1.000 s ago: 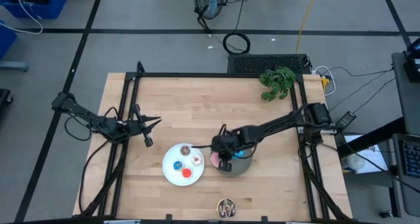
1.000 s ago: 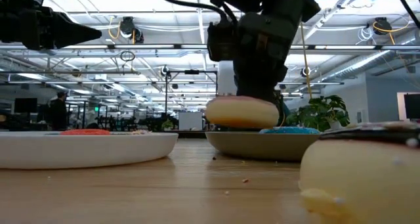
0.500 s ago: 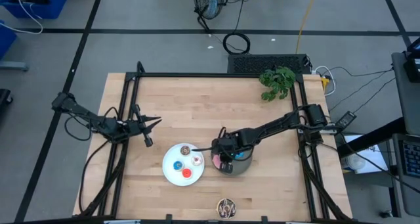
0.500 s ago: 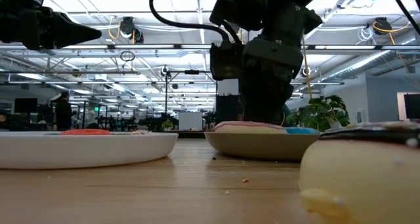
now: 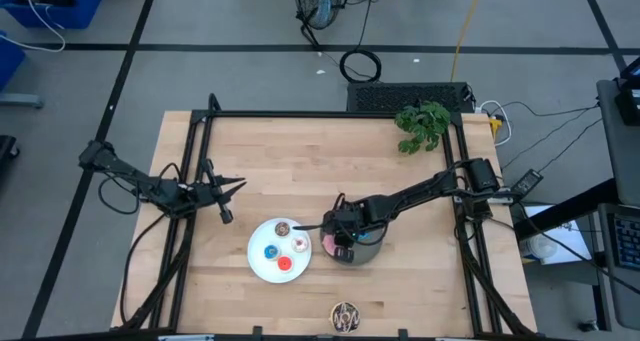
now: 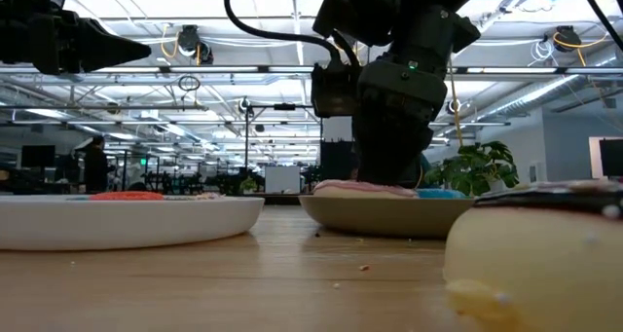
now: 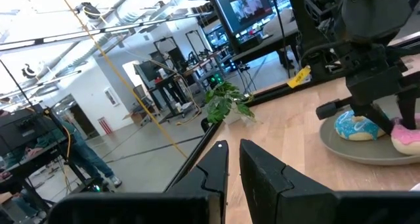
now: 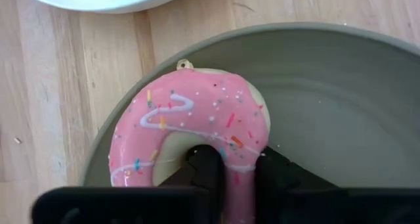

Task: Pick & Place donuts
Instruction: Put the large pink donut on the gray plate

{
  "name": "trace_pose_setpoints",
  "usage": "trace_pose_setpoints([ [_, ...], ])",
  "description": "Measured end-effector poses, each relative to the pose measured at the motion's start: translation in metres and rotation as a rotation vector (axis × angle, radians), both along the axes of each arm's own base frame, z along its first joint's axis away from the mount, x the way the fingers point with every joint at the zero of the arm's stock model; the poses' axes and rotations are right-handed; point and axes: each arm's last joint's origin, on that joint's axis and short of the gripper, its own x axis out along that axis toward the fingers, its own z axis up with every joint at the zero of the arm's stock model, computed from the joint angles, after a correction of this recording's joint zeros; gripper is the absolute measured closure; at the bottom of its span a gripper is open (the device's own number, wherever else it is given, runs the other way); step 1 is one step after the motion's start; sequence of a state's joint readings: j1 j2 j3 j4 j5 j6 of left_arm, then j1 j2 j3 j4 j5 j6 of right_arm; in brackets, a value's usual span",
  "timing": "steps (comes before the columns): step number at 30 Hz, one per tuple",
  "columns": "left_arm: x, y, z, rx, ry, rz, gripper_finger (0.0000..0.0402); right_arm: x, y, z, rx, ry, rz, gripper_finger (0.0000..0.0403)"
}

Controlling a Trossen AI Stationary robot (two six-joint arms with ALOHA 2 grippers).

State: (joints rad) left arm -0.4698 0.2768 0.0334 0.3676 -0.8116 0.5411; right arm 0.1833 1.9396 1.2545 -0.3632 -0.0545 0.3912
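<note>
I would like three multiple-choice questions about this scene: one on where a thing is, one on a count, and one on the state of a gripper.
1. Where does the pink donut lie?
A. on the white plate
B. in the grey plate
C. on the bare table

2. How many tiny donuts are on the white plate?
A. two
B. four
C. six

3. How is the right gripper?
A. shut on the pink donut
B. open, high above the table
C. holding a plant

Answers:
1 B: the pink donut rests inside the grey plate.
2 B: the white plate carries four.
3 A: the right gripper pinches the donut's ring.
</note>
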Motion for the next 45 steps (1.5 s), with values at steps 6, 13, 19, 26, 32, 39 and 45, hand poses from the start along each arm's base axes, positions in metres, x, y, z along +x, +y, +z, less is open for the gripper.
trace_pose_setpoints([
  [6,0.000,0.000,0.000,0.000,0.000,0.000,0.0355,-0.004,0.000,0.009,0.028,0.008,-0.009,0.0303],
  [13,0.000,0.000,0.000,0.001,0.001,0.000,0.0355,-0.008,-0.001,0.026,0.038,-0.031,-0.018,0.0285],
  [19,0.000,0.000,0.000,0.000,0.001,0.000,0.0355,-0.008,-0.003,0.022,-0.022,-0.028,-0.038,0.0288],
  [26,0.000,-0.001,0.000,-0.044,-0.015,-0.036,0.0355,-0.008,-0.003,0.021,-0.039,-0.025,-0.037,0.0273],
  [32,0.001,-0.004,0.000,-0.129,-0.042,-0.146,0.0355,-0.008,-0.004,0.022,-0.064,-0.031,-0.048,0.0258],
  [39,0.008,-0.010,-0.005,-0.123,0.006,-0.257,0.0355,-0.007,-0.005,0.022,-0.089,-0.045,-0.053,0.0255],
  [45,0.026,-0.012,0.000,-0.190,0.026,-0.348,0.0355,-0.006,-0.005,0.023,-0.083,-0.058,-0.055,0.0256],
])
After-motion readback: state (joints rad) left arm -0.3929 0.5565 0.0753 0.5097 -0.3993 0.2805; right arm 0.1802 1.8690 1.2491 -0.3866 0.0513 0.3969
